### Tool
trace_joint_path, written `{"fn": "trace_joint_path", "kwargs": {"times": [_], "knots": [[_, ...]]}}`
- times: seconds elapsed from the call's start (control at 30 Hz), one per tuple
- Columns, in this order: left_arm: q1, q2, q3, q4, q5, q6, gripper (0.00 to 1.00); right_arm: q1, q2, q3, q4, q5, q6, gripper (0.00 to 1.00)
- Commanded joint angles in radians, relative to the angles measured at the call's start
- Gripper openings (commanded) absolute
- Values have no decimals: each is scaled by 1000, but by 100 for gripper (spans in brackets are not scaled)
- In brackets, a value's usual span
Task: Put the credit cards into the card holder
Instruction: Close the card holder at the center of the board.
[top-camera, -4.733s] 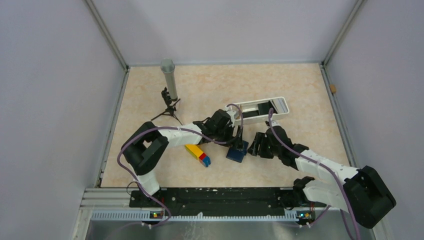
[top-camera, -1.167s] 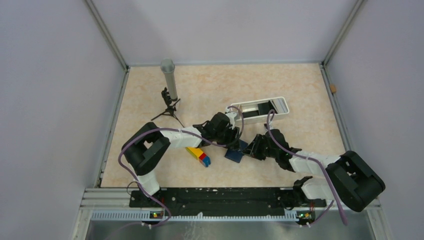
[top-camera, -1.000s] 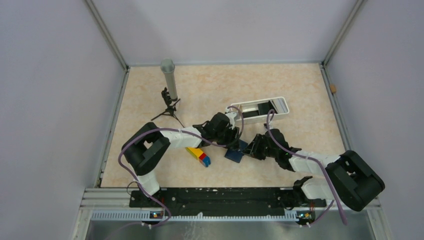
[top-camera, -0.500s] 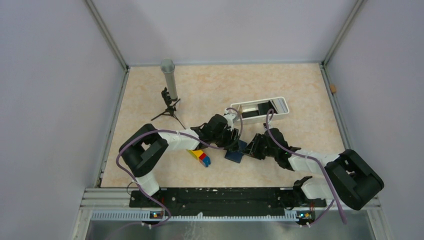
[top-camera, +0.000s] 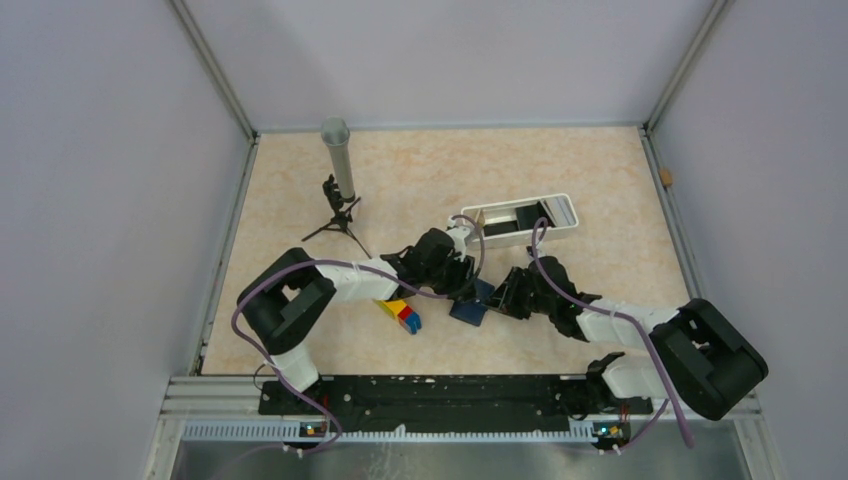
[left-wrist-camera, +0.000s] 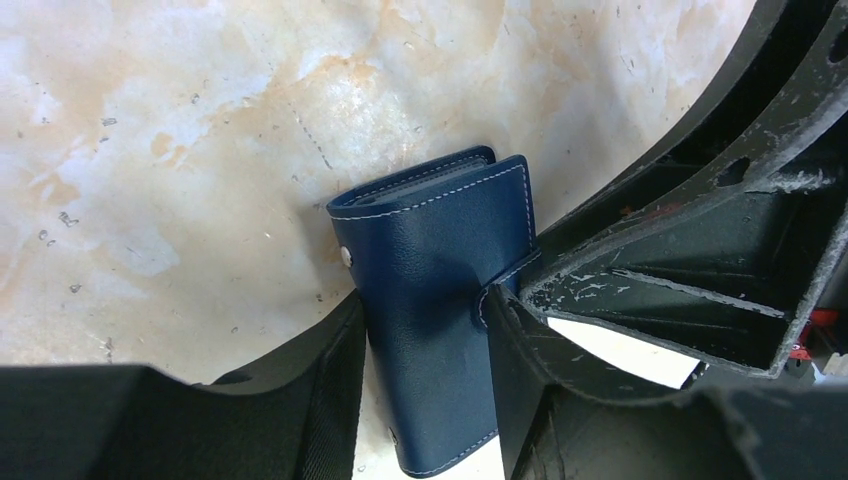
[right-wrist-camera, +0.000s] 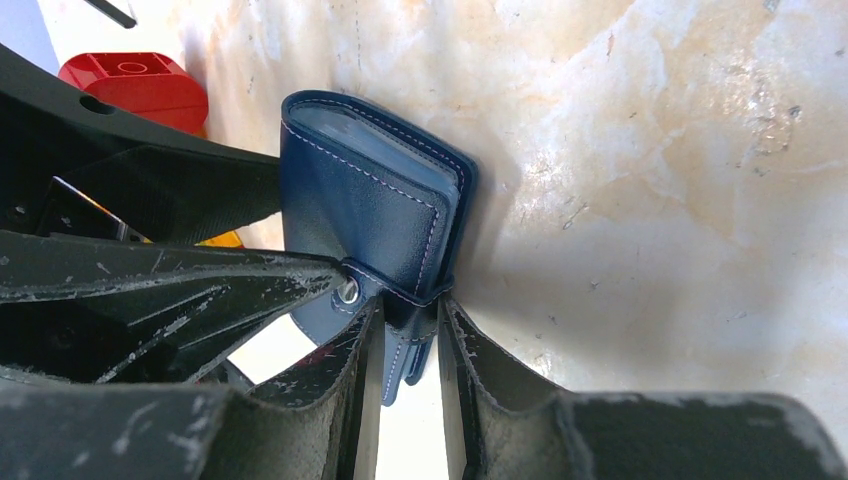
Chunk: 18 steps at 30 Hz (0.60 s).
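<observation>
The card holder (top-camera: 468, 311) is a small navy wallet, folded shut and standing on its edge on the table between the two arms. My left gripper (top-camera: 463, 287) spans its width, with one finger pressed on each side of the card holder (left-wrist-camera: 440, 290). My right gripper (top-camera: 499, 296) comes in from the other side, shut on the wallet's snap strap (right-wrist-camera: 400, 300). The stud (right-wrist-camera: 348, 291) shows beside its left finger. Pale edges sit inside the fold of the card holder (right-wrist-camera: 370, 200). I cannot tell if they are credit cards, and no cards show plainly elsewhere.
A white oblong tray (top-camera: 563, 203) with dark items lies just behind the grippers. A row of yellow, red and blue toy bricks (top-camera: 401, 312) lies left of the wallet, and the red brick (right-wrist-camera: 135, 85) also shows in the right wrist view. A grey cylinder on a small tripod (top-camera: 338, 160) stands back left.
The left forearm has sunk a little toward the front and its fingers have drawn in a lot on the wallet. The right arm and the wallet have stayed put over the last second.
</observation>
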Motion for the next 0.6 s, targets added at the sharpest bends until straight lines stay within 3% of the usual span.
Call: {"fn": "trace_joint_path", "kwargs": {"times": [0.0,0.57], "knots": [[-56,-11,-36,-51,134,-10,46,13,28,37,-9,73,-5,24],[-65,-36,-59,-42,94,-41,62,74,44,66,-74,136,-30,24]]}}
